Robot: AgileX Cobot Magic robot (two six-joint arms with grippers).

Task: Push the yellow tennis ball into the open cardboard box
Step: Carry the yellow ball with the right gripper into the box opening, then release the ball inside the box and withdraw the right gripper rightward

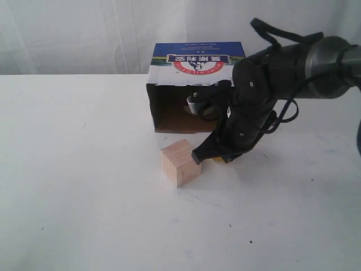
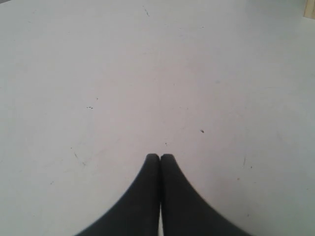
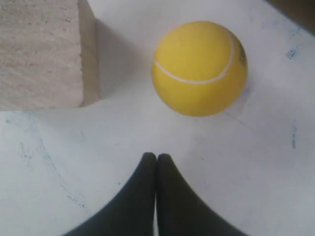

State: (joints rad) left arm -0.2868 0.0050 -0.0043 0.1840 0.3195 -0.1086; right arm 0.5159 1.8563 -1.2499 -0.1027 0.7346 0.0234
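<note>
The yellow tennis ball rests on the white table just ahead of my right gripper, which is shut and empty, with a small gap between fingertips and ball. In the exterior view only a yellow sliver of the ball shows under the right arm, whose gripper sits low beside the cube. The open cardboard box lies on its side behind them, its dark opening facing the ball. My left gripper is shut over bare table and does not appear in the exterior view.
A pale wooden cube stands right next to the ball, in front of the box's opening; the same cube is close beside the ball in the right wrist view. The white table stretches out to the left and front.
</note>
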